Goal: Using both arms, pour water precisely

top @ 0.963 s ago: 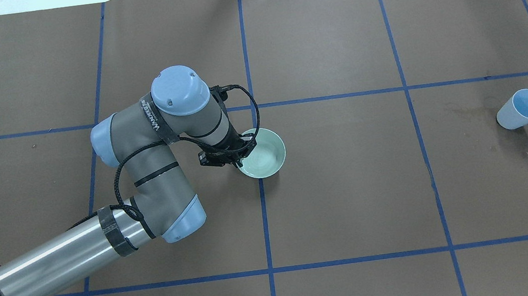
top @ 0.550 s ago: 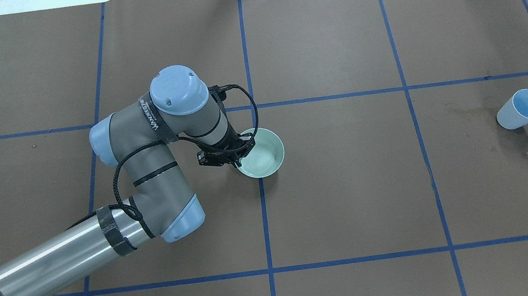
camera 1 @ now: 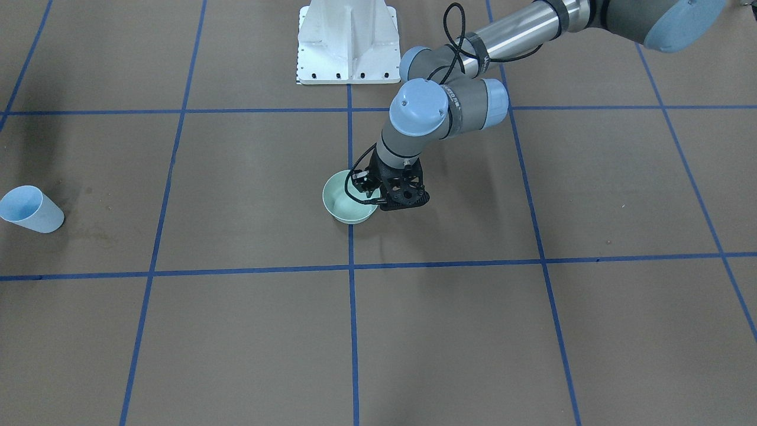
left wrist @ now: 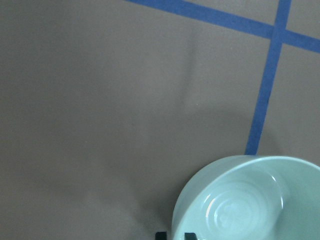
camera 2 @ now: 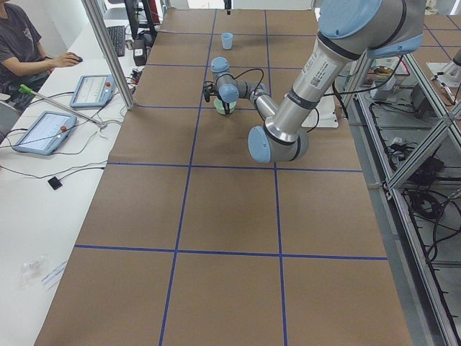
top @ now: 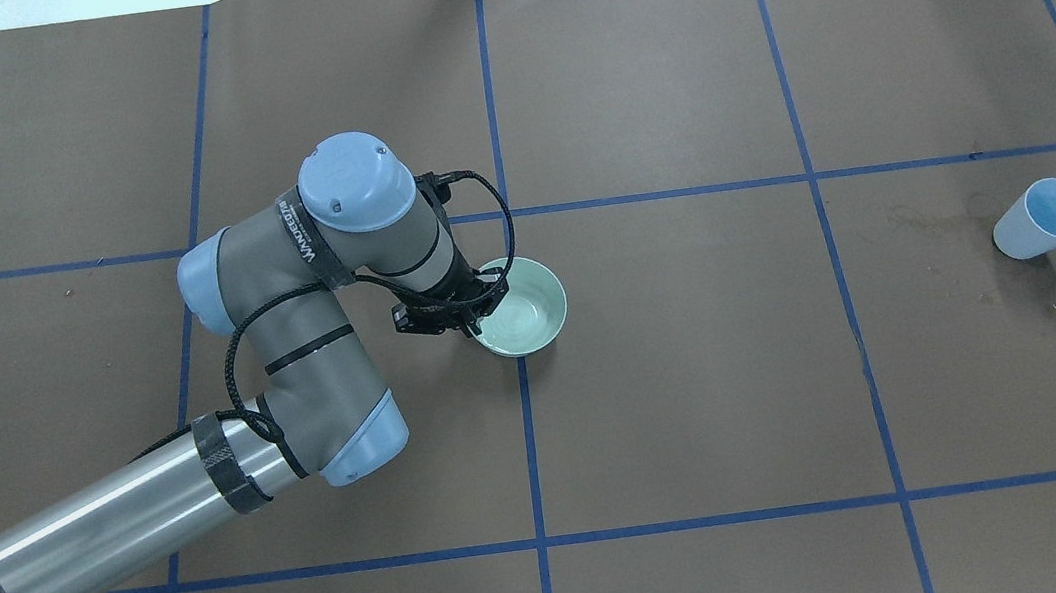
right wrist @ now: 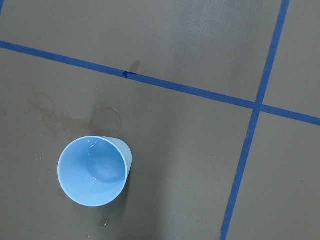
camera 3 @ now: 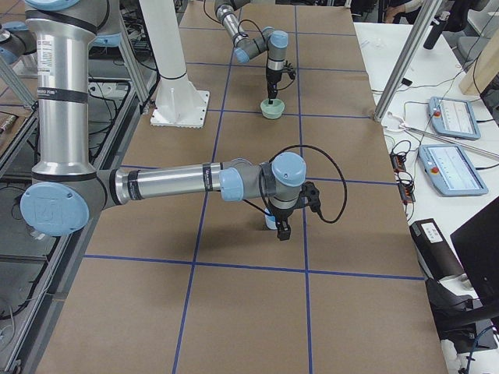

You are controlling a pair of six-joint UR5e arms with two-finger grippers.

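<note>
Bowl (top: pixel 530 311) rim being released by left gripper (top: pixel 479 320)

On the table (top: pixel 701 396), near the middle: a bowl (top: pixel 527 305), sitting on the tape line (top: pixel 529 437) running straight out from the pedestal (camera 1: pixel 349 44). At the bowl's rim on the robot's left side: the left gripper (top: pixel 481 319), one finger inside, the other outside. Behind it, reaching in from the robot's left: the left arm (top: pixel 114 539). Far toward the robot's right, well apart from the bowl: a cup (top: pixel 1042 218), upright on the table, about as far out as the bowl. Past the table's far edge, on a bench: tablets (camera 2: pixel 43 131), with a person (camera 2: pixel 18 43) seated beside them.
</note>
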